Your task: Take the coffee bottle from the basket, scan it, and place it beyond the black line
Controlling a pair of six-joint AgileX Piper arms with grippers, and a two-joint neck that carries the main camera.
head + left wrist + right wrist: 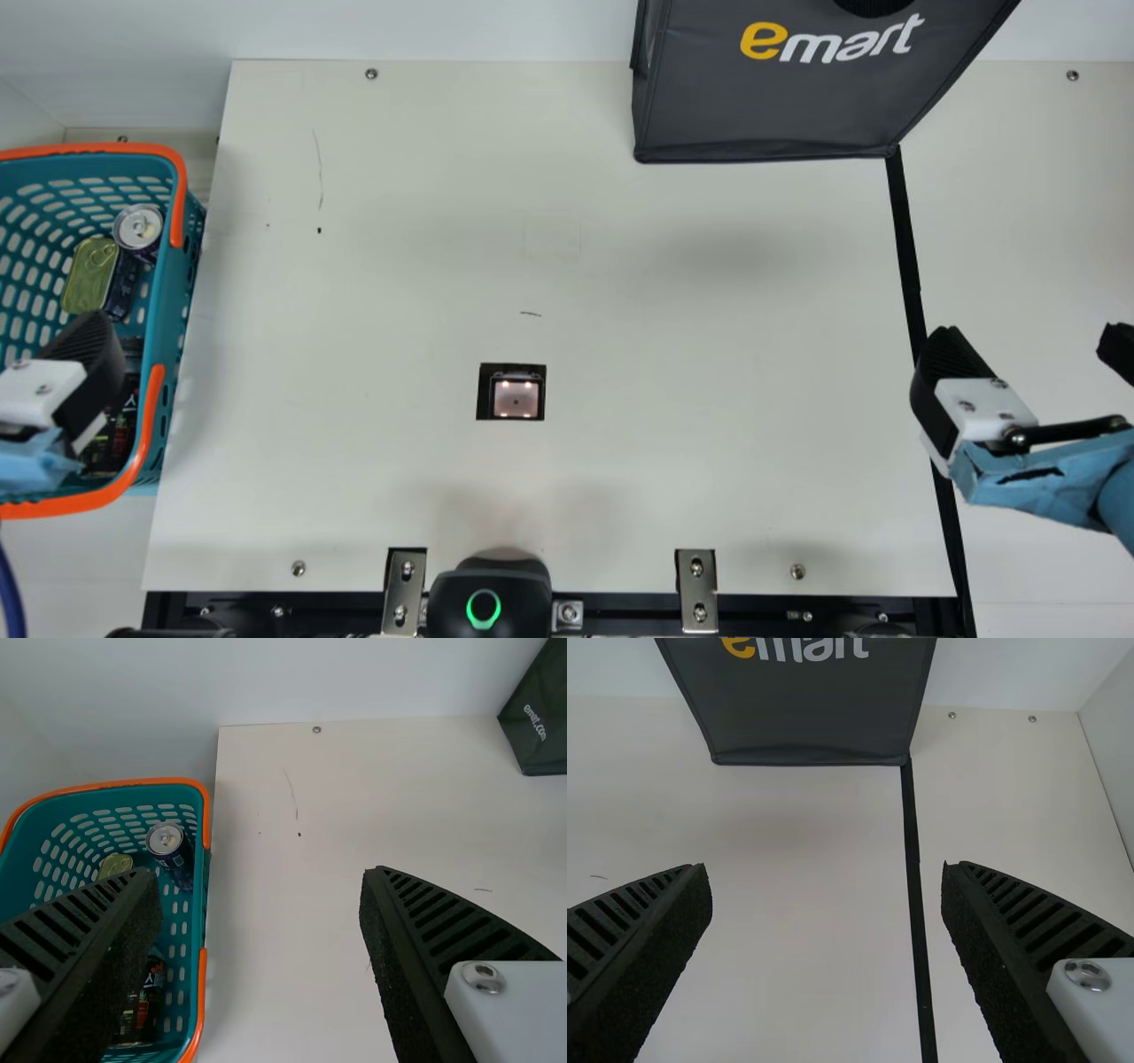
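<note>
Two fingers of the left gripper (pixel 261 877) are held wide apart, with nothing pinched between them, and one is seen over the basket (pixel 158 319) in the main view. The right gripper (pixel 827 872) is likewise spread and empty, held near the black line (pixel 905 239). What is taken to be the coffee bottle (pixel 140 1014) is lying inside the basket, partly hidden by a finger; a can (pixel 139 229) and a flat tin (pixel 89 275) are also held there. For a clean pick, the bottle should be straddled by the fingers across its narrow width, and the wall and orange handle (pixel 146 421) should be avoided. It should be lifted clear before being carried over the surface (pixel 709 354) to the scanner window (pixel 516 399), label turned towards the glass.
</note>
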